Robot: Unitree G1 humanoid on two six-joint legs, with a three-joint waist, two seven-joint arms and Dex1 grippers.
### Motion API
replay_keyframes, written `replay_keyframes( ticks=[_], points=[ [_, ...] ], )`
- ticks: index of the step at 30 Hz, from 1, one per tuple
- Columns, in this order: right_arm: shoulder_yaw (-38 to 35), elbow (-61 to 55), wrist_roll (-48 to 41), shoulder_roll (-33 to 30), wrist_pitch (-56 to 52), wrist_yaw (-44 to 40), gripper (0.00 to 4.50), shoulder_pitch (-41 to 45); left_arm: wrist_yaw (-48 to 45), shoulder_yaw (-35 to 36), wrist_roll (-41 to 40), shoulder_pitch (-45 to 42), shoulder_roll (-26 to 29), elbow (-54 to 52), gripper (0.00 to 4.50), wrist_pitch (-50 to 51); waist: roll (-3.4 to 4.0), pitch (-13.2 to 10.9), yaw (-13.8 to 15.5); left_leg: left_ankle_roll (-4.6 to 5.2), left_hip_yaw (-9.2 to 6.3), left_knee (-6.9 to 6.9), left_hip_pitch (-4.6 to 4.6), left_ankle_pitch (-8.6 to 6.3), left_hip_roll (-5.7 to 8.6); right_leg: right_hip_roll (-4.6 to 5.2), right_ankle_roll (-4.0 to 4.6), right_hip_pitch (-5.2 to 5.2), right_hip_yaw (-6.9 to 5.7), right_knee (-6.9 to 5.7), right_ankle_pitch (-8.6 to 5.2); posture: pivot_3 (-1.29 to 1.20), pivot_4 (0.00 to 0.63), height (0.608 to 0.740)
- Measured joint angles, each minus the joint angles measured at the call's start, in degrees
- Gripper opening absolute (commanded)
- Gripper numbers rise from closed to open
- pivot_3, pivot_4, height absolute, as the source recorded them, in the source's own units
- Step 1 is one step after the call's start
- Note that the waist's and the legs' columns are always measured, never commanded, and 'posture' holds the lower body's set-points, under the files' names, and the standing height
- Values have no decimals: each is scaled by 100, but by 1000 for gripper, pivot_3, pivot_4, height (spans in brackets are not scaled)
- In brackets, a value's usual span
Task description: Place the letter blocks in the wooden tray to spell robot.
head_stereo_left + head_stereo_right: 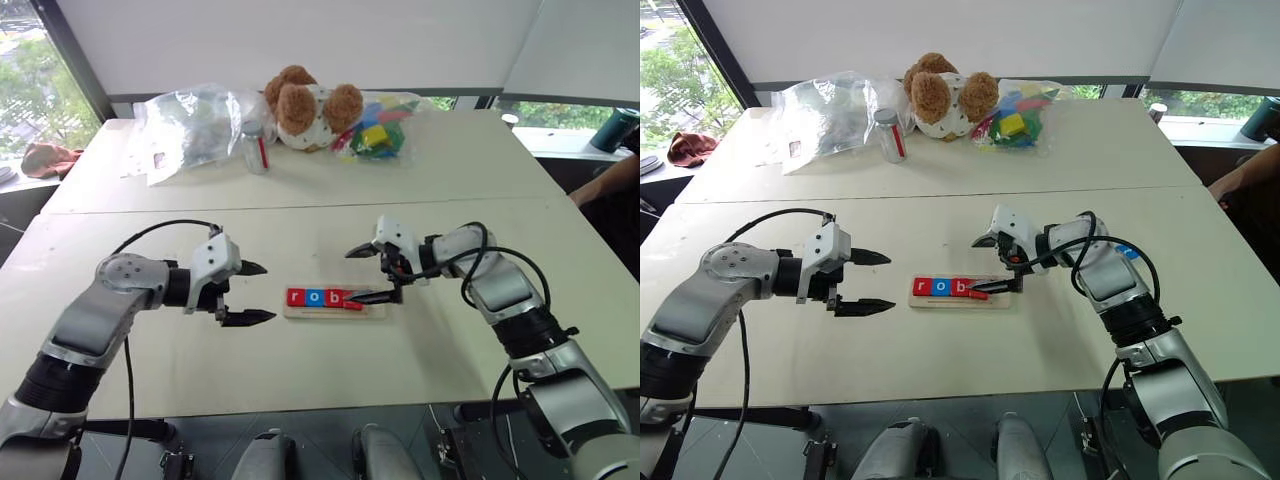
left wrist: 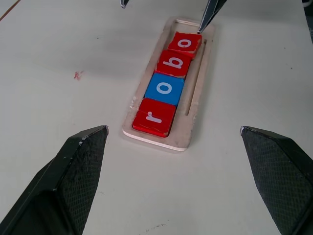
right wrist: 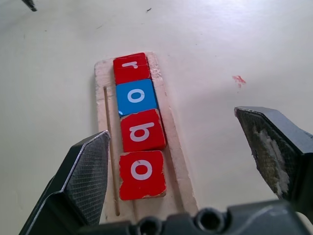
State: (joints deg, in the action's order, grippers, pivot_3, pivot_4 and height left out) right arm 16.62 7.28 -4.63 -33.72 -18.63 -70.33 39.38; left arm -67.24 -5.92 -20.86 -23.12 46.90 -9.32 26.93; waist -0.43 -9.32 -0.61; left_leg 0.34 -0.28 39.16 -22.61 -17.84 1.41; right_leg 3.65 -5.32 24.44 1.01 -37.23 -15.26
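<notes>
The wooden tray [image 1: 372,311] lies on the white table between my two grippers. In its groove sit several letter blocks in a row: a red r [image 2: 154,117], a blue o [image 2: 165,89], a red b [image 2: 174,62] and a red o [image 2: 185,43]. That last red o [image 3: 142,170] sits slightly askew. My right gripper [image 1: 352,275] hangs open just above the tray's right end, over the last o, with nothing between its fingers. To the left of the tray my left gripper [image 1: 266,292] is open and empty, pointing at the r end.
At the back of the table sit a teddy bear [image 1: 305,105], a clear plastic bag [image 1: 190,125], a small bottle [image 1: 256,147] and a bag of coloured toy blocks [image 1: 380,125]. A person's arm [image 1: 600,185] shows at the right edge. A dark cup [image 1: 613,128] stands on the sill.
</notes>
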Motion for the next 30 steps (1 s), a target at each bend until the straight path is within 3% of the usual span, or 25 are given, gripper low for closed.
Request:
replay_keyframes(
  ticks=[18,26,30],
  points=[
    [311,622,614,-67,903,174,4454,-36,-6,-2,72,-19,-67,22,4500,-13,0,0,-18,0,1,0,1,0,-1,-3,0,0,0,-1,0,0,150,740],
    [311,635,612,22,906,137,4454,-20,-9,-2,121,-20,-67,23,4500,-13,0,0,-12,-1,1,0,1,1,0,-2,0,0,1,-1,0,0,150,740],
    [142,54,405,-149,435,83,4454,-180,-7,-2,118,-25,-81,17,4500,-8,0,0,-5,-1,-1,-1,0,0,-1,-2,0,1,0,-1,0,0,150,740]
  ],
)
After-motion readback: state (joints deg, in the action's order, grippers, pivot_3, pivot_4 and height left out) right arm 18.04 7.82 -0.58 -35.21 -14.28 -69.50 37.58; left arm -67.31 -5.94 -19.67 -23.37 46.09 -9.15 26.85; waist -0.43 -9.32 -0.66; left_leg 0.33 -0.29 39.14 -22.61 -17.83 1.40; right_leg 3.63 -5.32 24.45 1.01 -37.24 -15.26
